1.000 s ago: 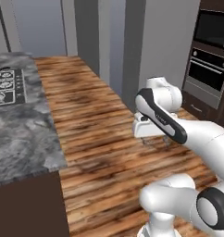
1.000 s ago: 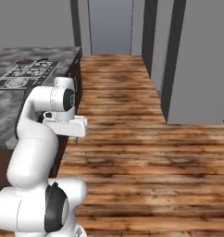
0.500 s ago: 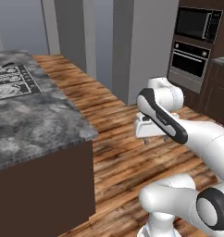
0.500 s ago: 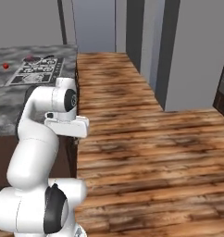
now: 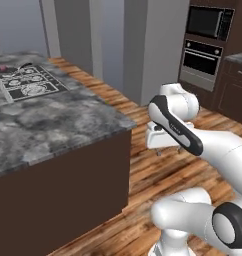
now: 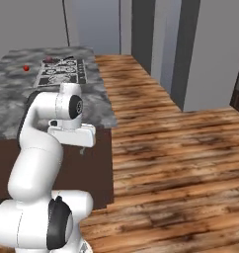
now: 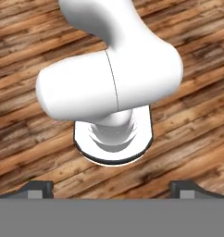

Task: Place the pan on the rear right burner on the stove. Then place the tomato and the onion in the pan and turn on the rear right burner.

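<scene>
The stove (image 5: 24, 83) (image 6: 62, 72) lies flat on the far part of the dark stone island. Its burners are too small here to tell the rear right burner apart. The tomato (image 6: 26, 68) is a bright red dot on the counter left of the stove. The onion (image 6: 49, 60) (image 5: 3, 68), a dull maroon ball, sits at the stove's far corner. The pan is on the far part of the stove. My gripper (image 5: 168, 150) (image 6: 82, 148) (image 7: 112, 190) hangs folded close to my own body over the wood floor, well short of the island. It points down, open, with nothing between its fingertips.
The grey stone island (image 5: 68, 120) (image 6: 13, 94) has dark brown sides and a near corner close to the arm. Wood floor (image 6: 166, 148) stretches to the right. Grey tall cabinets (image 5: 153, 45) and a wall oven (image 5: 203, 57) stand behind.
The whole picture has shifted: the base has driven and turned, so the island now looks farther off and more to the right. The arm keeps its folded pose and the gripper stays open.
</scene>
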{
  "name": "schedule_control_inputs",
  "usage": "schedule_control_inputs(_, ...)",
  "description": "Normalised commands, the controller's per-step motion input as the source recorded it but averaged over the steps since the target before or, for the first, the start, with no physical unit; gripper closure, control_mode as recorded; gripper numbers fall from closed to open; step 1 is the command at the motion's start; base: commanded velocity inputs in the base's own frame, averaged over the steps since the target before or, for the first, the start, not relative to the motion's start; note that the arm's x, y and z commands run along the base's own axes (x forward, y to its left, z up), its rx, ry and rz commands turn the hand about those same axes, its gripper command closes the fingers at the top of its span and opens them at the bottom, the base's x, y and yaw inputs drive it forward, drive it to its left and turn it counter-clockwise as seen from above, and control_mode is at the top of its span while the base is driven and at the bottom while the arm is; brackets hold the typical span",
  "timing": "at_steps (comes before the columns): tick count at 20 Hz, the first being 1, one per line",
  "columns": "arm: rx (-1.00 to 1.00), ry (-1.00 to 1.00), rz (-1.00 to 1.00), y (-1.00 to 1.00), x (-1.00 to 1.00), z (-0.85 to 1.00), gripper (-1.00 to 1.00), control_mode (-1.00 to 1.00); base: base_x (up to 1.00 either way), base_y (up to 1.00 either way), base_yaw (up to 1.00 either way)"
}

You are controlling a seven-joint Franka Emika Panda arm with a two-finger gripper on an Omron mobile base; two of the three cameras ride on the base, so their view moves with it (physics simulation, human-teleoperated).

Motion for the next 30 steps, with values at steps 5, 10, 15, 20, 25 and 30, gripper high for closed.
schedule_control_inputs(5,0.0,0.0,0.0,0.0,0.0,0.0,-1.0,1.0,-0.59,1.0,-0.18)
schedule_control_inputs(10,0.0,0.0,0.0,0.0,0.0,0.0,-1.0,1.0,-0.17,1.0,-0.32)
schedule_control_inputs(15,0.0,0.0,0.0,0.0,0.0,0.0,-1.0,1.0,0.0,1.0,-0.51)
schedule_control_inputs(20,0.0,0.0,0.0,0.0,0.0,0.0,-1.0,1.0,0.0,1.0,-0.62)
schedule_control_inputs(25,0.0,0.0,0.0,0.0,0.0,0.0,-1.0,1.0,-0.29,1.0,-0.48)
schedule_control_inputs(30,0.0,0.0,0.0,0.0,0.0,0.0,-1.0,1.0,-0.09,1.0,-0.49)
